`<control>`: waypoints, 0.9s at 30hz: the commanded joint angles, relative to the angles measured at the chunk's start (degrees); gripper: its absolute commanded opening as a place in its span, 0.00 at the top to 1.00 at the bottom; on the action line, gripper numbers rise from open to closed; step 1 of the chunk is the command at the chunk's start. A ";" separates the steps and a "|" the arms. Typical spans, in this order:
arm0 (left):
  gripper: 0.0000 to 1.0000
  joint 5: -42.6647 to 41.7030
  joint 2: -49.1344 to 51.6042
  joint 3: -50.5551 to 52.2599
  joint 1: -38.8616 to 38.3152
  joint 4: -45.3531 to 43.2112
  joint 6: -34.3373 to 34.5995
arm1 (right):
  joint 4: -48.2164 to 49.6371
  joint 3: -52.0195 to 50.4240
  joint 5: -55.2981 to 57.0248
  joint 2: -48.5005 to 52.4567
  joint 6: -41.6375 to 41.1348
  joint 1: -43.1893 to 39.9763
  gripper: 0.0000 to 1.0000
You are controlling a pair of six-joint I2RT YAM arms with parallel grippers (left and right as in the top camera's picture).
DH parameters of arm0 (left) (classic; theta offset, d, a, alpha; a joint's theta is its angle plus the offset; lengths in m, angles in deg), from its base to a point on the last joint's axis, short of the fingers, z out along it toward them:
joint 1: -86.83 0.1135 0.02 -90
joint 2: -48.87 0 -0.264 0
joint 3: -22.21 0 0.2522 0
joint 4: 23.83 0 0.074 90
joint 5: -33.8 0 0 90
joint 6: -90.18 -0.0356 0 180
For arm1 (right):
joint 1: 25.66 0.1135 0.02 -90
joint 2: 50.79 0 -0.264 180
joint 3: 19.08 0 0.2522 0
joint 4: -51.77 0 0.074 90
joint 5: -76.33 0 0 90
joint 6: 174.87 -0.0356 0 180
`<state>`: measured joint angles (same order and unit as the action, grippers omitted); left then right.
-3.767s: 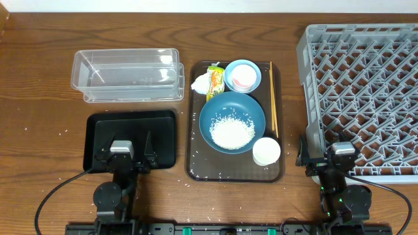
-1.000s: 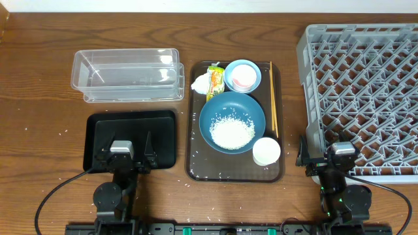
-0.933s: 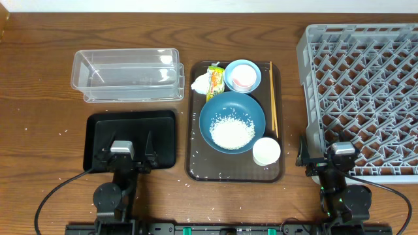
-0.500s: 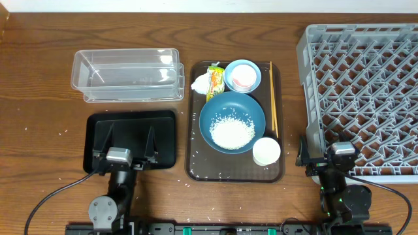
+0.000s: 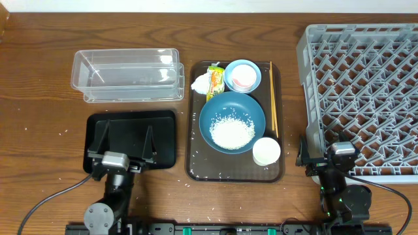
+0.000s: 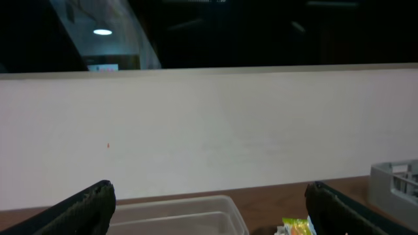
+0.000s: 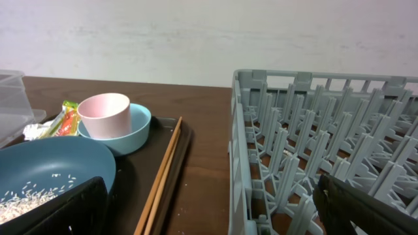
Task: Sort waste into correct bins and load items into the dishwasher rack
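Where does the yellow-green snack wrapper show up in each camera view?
Overhead: snack wrapper just above centre.
Left wrist: snack wrapper at bottom edge, right of centre.
Right wrist: snack wrapper at left edge, mid-height.
Shared landmark: dishwasher rack, right of it in all three.

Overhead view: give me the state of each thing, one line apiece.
Tub, empty.
Black tray, empty.
Blue bowl, upright, rice inside.
Small bowl, upright, pink cup in it.
White cup, upright, empty.
Chopsticks, lying flat on brown tray.
Tissue, crumpled.
Wrapper, propped at a slant.
Rack, no dishes in it.
Left gripper, open.
Right gripper, open.
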<state>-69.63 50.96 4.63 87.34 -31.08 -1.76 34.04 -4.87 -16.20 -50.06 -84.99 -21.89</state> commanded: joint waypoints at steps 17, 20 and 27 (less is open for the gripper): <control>0.05 -17.51 33.16 -32.04 -0.33 19.63 -0.98 | -0.15 -0.13 0.55 -0.02 0.85 0.76 0.01; 0.05 -20.48 33.24 -32.04 -0.33 17.75 -0.83 | -0.15 -0.13 0.57 -0.02 0.85 0.76 0.01; 0.05 -22.01 33.86 -32.06 -0.33 16.26 -0.81 | -0.15 -0.13 0.55 -0.02 0.85 0.76 0.01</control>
<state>-89.52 84.49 -26.07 87.34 -14.58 -1.82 34.04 -4.87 -16.20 -50.06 -84.99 -21.89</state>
